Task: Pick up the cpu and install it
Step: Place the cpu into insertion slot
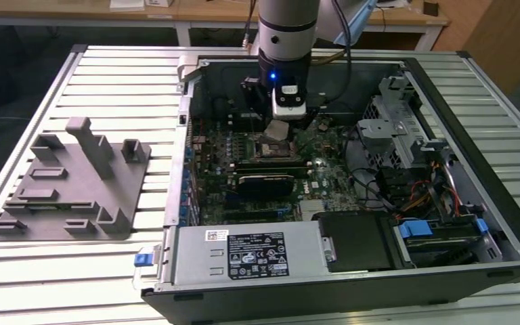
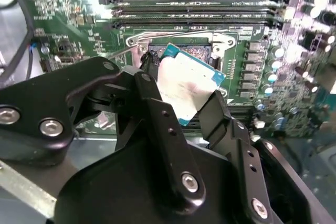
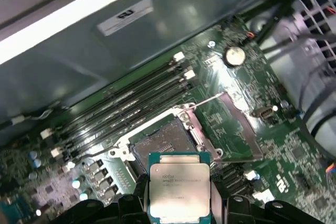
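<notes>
The cpu (image 3: 178, 188) is a thin square chip with a silvery top and a green edge. My gripper (image 2: 181, 95) is shut on it, with a black finger (image 2: 152, 100) on one side and the other finger against the opposite edge. The cpu (image 2: 186, 85) hangs tilted just above the open motherboard socket (image 3: 160, 142), apart from it. In the exterior view the gripper (image 1: 278, 125) holds the cpu (image 1: 278, 130) over the socket (image 1: 269, 147) in the middle of the open computer case (image 1: 504, 223).
Memory slots (image 3: 131, 106) run beside the socket. A grey fixture block (image 1: 70, 179) stands on the slatted table at the exterior view's left. The power supply (image 1: 246, 254) and drive bays (image 1: 432, 237) fill the case's near side, with cables (image 1: 405, 183) at the right.
</notes>
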### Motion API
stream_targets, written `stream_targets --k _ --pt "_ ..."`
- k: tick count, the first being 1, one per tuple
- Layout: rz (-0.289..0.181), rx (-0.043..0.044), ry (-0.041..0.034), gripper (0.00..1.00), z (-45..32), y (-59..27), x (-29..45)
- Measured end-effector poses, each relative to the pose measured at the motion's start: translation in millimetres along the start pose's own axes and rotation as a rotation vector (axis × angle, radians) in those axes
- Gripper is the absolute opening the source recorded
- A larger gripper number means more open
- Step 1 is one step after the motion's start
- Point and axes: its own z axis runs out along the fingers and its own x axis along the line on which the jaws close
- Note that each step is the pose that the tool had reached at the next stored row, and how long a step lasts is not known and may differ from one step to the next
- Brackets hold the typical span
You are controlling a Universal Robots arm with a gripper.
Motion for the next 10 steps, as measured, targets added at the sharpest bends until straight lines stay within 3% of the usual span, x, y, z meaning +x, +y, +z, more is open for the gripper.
stream_targets --k 10 --pt "0.181 0.005 -0.0078 0.55 1.3 -0.1 0.0"
